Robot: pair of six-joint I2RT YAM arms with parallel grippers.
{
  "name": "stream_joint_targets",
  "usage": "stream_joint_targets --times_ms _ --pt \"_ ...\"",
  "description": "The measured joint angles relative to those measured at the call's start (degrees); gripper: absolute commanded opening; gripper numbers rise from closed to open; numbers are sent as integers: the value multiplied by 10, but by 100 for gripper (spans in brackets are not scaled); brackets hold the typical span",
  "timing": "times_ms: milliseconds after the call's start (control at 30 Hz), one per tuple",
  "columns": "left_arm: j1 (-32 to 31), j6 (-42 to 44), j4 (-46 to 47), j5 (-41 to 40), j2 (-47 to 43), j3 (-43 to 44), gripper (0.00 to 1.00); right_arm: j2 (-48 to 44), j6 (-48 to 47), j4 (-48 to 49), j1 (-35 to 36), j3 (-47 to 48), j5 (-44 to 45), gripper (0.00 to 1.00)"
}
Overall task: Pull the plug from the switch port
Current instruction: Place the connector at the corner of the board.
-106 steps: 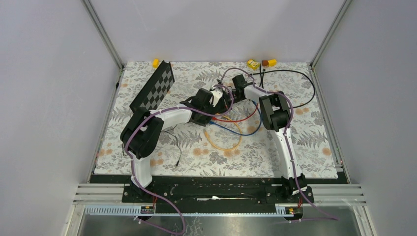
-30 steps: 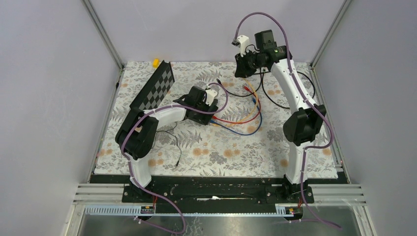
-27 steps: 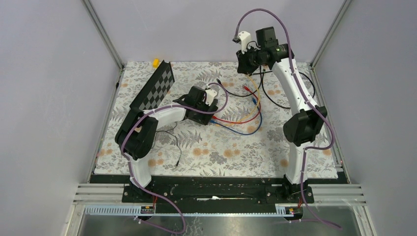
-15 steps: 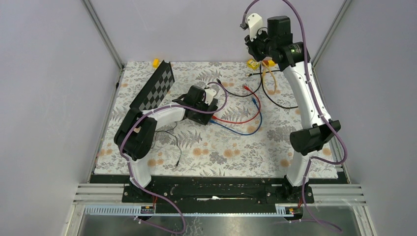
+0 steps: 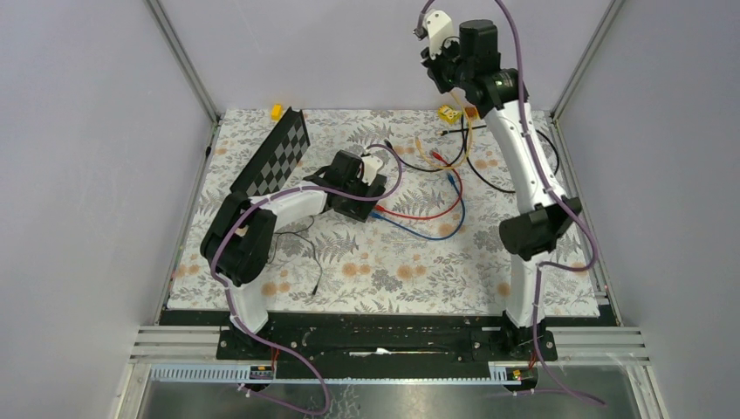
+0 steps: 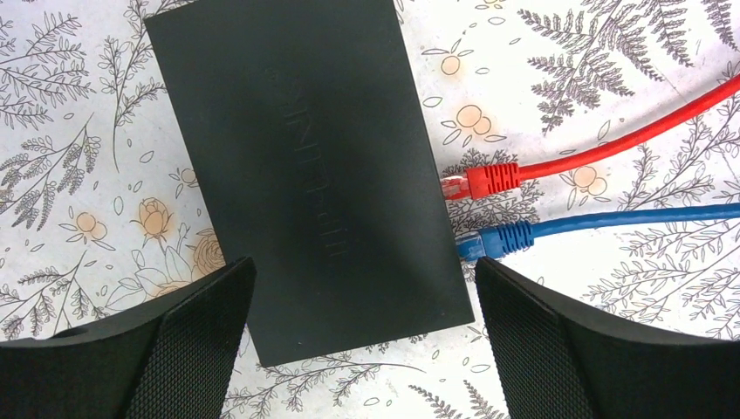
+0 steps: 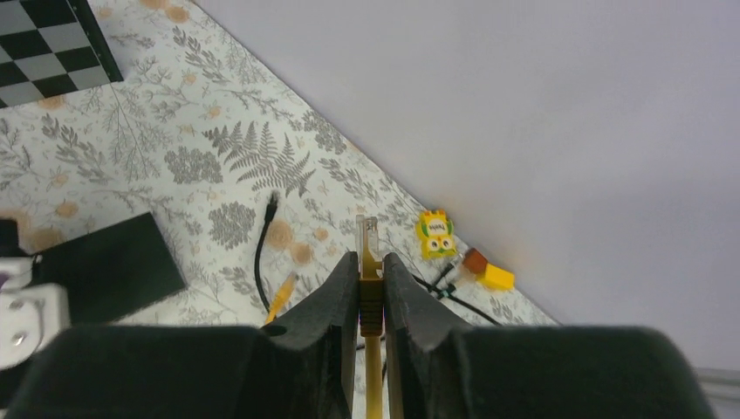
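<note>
The near strip of the floral-printed table mat is bare from side to side, except for a thin black wire beside the left arm. At mid-table the left gripper hangs over the flat matte-black rectangular switch box. It is released, with its ribbed black fingers spread wide to either long side of the box. A red cable plug and a blue cable plug meet the box's right edge, and their cables loop rightward over the mat. At far left a black-and-grey chequered board lies along the mat's edge. At the far edge the right gripper is high above the mat, close to the back wall. It is clenched on a yellow cable plug, whose clear tip stands out past the fingertips. The yellow cable hangs down from it. A small yellow toy block lies at the foot of the wall. A few seconds back that gripper was low beside the box and the yellow cable looped on the nearer mat; the box has not shifted
</note>
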Motion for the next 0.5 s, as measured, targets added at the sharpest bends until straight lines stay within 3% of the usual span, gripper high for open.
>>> stream_joint_targets --times_ms 167,500 --pt "1 7 0 -3 -1 -1 98 105 22 29 0 68 -28 0" --pt "2 23 1 -14 -21 -28 98 284 96 83 -11 110 -82 2"
